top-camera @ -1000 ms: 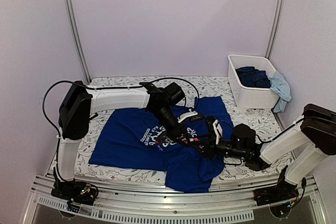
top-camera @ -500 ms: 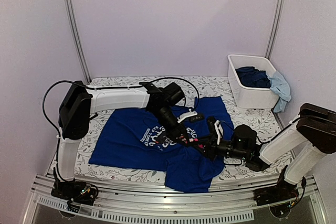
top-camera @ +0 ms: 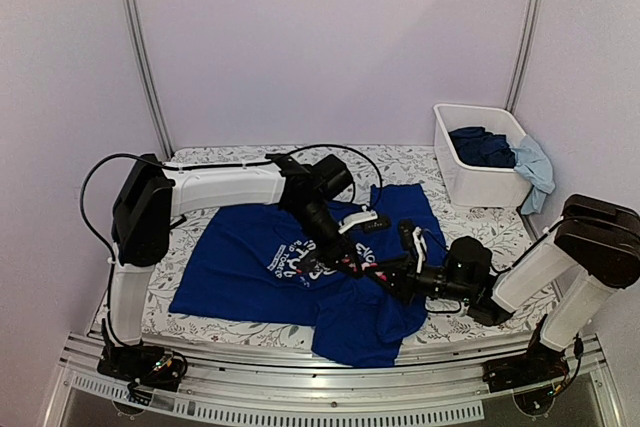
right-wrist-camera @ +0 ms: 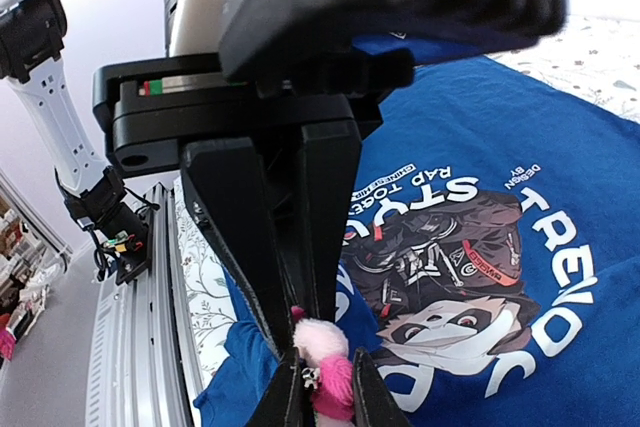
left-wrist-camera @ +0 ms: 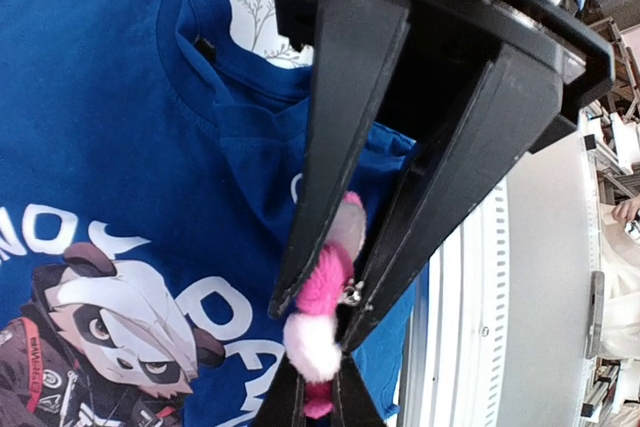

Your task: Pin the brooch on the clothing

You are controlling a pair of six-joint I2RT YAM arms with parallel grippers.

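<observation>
The clothing [top-camera: 240,257] lies spread on the patterned worktop [top-camera: 240,159], its bunched front fold reaching the metal rail [top-camera: 300,362] at the near edge. Bare cover is left behind the collar and to the right, up to the white bin [top-camera: 480,182]. Both arms meet over the panda print, just above the cloth. The left end effector [left-wrist-camera: 315,322] is clamped on the brooch [left-wrist-camera: 325,292], its pink petals squeezed between the fingers. The right end effector [right-wrist-camera: 325,387] flanks the brooch's lower part with only a narrow gap, and I cannot tell whether it grips. The brooch's pin is hidden, the overhead view shows only a pink speck, and the arms cover part of the lettering.
</observation>
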